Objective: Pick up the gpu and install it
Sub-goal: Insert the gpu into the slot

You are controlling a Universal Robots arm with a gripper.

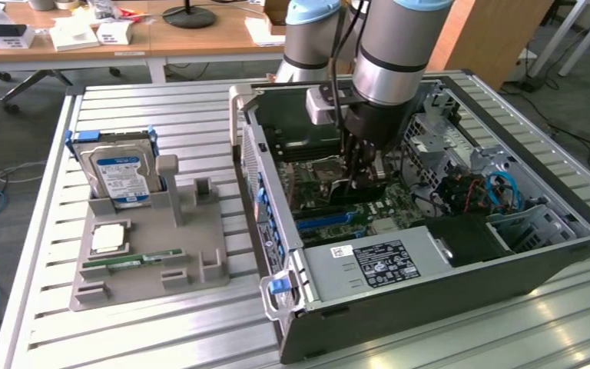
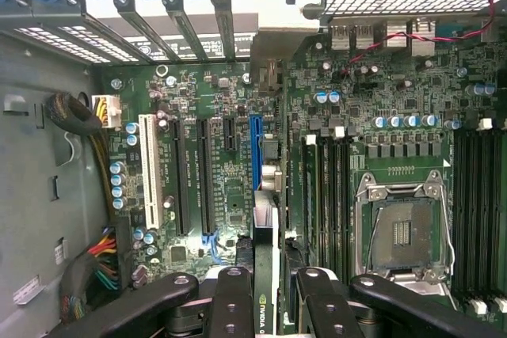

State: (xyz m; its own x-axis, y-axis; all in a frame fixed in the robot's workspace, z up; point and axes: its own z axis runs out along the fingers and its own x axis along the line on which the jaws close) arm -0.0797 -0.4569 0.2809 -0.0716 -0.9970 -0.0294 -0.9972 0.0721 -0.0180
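Inside the dark metal case [image 1: 429, 307], black claw [image 2: 271, 289] clamped on the slim edge-on gpu [image 2: 264, 318]

The ribbed silver metal table [image 1: 151, 338] looks brushed and shiny; the grey plastic parts holder [image 1: 141, 288] is matt. The black computer case [image 1: 429, 307] is sheet metal, its green circuit-board motherboard [image 2: 380, 85] glossy, and the black gripper fingers [image 2: 230, 306] and slim black gpu card [image 2: 261, 310] look smooth and matt.

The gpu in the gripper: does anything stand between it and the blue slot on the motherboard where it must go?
Nothing visible does. The gripper holds the gpu edge-on directly above the blue slot, whose visible length is bare. The black slots beside it are empty too. The part of the slot under the card is hidden.
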